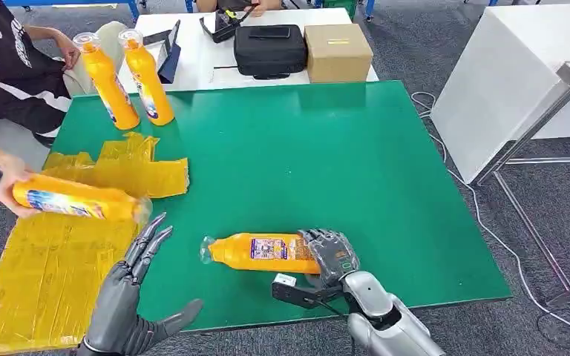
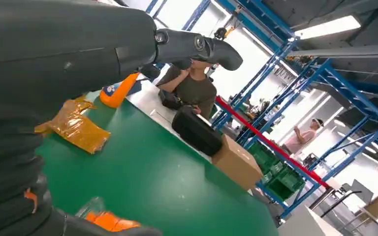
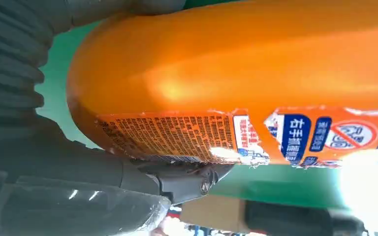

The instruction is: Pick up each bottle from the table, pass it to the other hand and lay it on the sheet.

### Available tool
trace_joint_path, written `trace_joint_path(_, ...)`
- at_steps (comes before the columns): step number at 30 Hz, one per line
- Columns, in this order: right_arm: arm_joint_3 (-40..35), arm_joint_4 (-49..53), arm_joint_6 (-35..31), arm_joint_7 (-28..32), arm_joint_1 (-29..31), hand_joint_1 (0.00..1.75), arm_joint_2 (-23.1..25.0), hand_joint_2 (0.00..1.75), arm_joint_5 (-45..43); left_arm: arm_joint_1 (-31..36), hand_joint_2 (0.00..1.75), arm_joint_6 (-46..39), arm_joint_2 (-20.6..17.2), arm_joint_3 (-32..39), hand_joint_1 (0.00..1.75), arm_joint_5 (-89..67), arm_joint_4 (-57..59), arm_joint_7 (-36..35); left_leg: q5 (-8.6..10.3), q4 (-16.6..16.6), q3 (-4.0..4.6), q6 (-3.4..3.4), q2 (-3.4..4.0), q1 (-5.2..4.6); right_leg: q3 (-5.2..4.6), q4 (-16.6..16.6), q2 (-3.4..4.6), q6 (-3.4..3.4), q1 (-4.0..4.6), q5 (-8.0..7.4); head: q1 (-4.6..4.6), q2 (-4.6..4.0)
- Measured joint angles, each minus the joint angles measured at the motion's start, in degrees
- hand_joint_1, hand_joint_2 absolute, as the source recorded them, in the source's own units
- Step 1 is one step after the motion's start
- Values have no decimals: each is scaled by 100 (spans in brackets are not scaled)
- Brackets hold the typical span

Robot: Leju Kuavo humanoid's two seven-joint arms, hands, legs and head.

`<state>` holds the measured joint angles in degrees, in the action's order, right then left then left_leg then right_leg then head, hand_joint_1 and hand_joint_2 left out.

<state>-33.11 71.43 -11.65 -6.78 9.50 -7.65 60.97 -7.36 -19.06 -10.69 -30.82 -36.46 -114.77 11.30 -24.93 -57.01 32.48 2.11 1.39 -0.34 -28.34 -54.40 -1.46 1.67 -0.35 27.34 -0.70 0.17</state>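
Right hand (image 1: pixel 330 254) around lying bottle (image 1: pixel 263 253) near table's (image 1: pixel 326 156) front edge

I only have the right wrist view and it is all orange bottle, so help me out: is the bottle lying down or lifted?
Observer: The bottle lies on its side on the green table, with the right hand around its base.
Operator: Where is the left hand?
Observer: The left hand is open over the yellow sheet, apart from the bottle.
Operator: Anyone nearby?
Observer: A person's hand holds another bottle above the sheet.
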Motion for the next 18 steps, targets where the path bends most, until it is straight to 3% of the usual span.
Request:
trace_joint_path(10,118,-59,-193,125,-101,175,68,175,-114,-34,175,0,-2,0,0,26,4,11,0,0,10,0,1,0,-13,0,0,0,0,0,0,0)
trace_joint_path(14,269,-48,-1067,756,-225,175,162,175,-797,-163,175,-87,-2,85,0,162,4,173,0,0,13,0,2,0,-15,-1,2,0,0,0,2,0)
trace_joint_path(18,404,155,-1666,1577,-354,175,302,175,-2021,-275,175,234,-2,179,0,1017,2,345,0,0,16,0,2,0,-19,0,-2,-1,0,1,0,0)
